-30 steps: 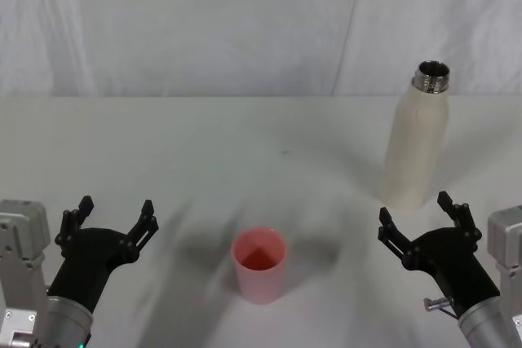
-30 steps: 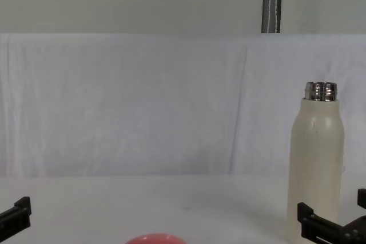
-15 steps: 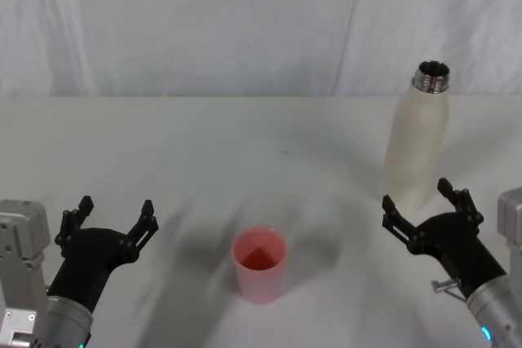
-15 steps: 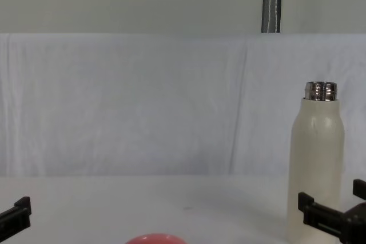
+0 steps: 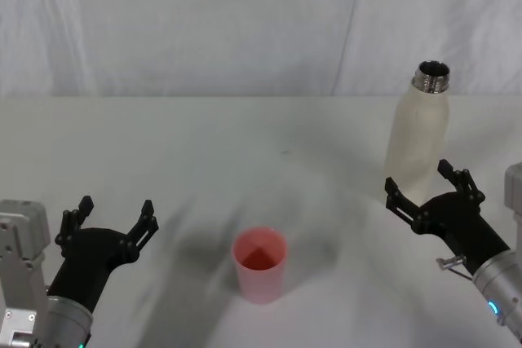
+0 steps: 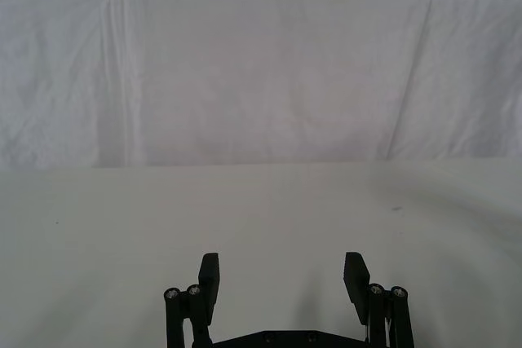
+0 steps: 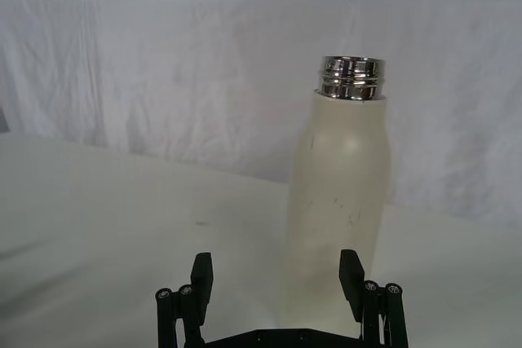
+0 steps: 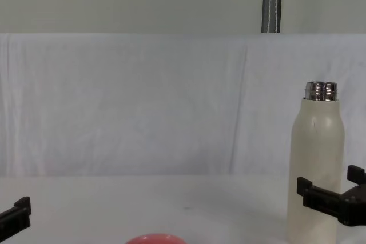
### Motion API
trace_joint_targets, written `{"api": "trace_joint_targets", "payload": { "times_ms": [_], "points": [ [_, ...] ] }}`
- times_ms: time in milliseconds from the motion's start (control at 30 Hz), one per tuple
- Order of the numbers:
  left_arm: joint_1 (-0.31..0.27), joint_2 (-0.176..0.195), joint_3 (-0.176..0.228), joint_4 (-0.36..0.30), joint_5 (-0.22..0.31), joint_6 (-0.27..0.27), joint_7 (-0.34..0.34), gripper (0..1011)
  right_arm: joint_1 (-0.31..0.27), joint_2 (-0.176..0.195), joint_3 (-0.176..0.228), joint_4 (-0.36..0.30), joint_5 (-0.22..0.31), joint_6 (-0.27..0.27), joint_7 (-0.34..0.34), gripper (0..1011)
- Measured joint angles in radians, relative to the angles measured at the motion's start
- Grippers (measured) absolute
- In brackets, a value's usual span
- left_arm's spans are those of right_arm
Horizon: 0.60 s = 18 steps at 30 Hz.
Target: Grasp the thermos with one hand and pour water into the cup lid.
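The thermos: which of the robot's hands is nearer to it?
Right. The right hand is open just in front of the thermos; the left hand waits across the table, beyond the cup lid.

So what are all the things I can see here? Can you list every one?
Tall cream-white matte thermos with shiny steel neck: one, upright, uncapped, far right of table.
Small pink cup lid: one, upright, open side up, near middle front.
White cloth-covered table: one, under everything.
White cloth backdrop: one, behind table.
Black left claw: one, open, front left, parked.
Black right claw: one, open, just in front of the thermos, not gripping it.
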Motion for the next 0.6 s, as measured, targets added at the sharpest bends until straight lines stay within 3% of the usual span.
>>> {"api": "trace_joint_targets", "payload": {
  "times_ms": [600],
  "points": [
    [0.0, 0.0, 0.0, 0.0, 0.0, 0.0, 0.0, 1001, 0.072, 0.02, 0.015, 0.084, 0.097, 0.021, 0.042, 1001]
  ]
}}
